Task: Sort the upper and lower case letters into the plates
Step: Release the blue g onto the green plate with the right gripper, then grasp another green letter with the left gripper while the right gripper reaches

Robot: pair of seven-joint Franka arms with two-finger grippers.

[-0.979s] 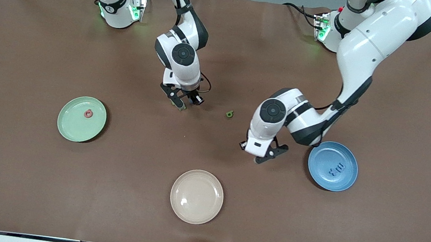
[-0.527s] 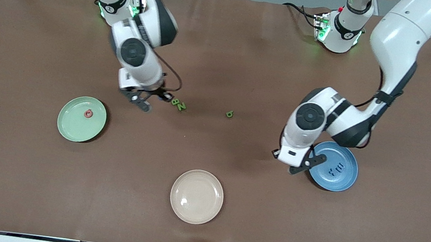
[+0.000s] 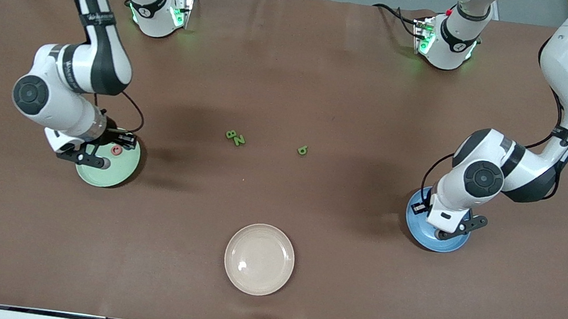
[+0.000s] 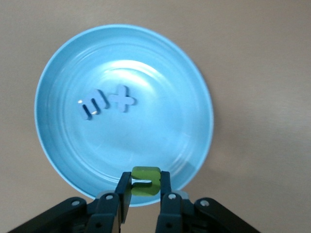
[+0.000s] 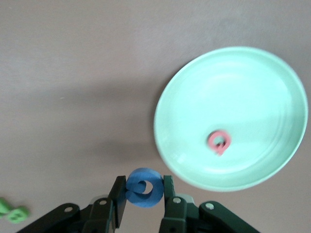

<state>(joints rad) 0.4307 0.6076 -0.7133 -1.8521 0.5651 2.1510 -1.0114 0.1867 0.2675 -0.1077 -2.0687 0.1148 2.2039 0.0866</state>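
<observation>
My right gripper (image 3: 93,159) is over the edge of the pale mint green plate (image 3: 117,174) and is shut on a blue letter (image 5: 144,187). A red letter (image 3: 116,150) lies in that plate (image 5: 233,87); it also shows in the right wrist view (image 5: 218,141). My left gripper (image 3: 451,231) is over the blue plate (image 3: 415,234) and is shut on a green letter (image 4: 146,179). Two blue letters (image 4: 93,105) (image 4: 122,98) lie in the blue plate (image 4: 160,73). Three green letters (image 3: 230,134) (image 3: 239,141) (image 3: 302,150) lie on the table's middle.
A cream-beige plate (image 3: 259,259) stands nearer to the front camera than the green letters. The brown mat (image 3: 294,74) covers the table. Both arm bases stand along the table's top edge in the front view.
Both arms swung out from the table's middle: the right gripper went to the mint plate, the left gripper to the blue plate. Two green letters now show where the right gripper was.
</observation>
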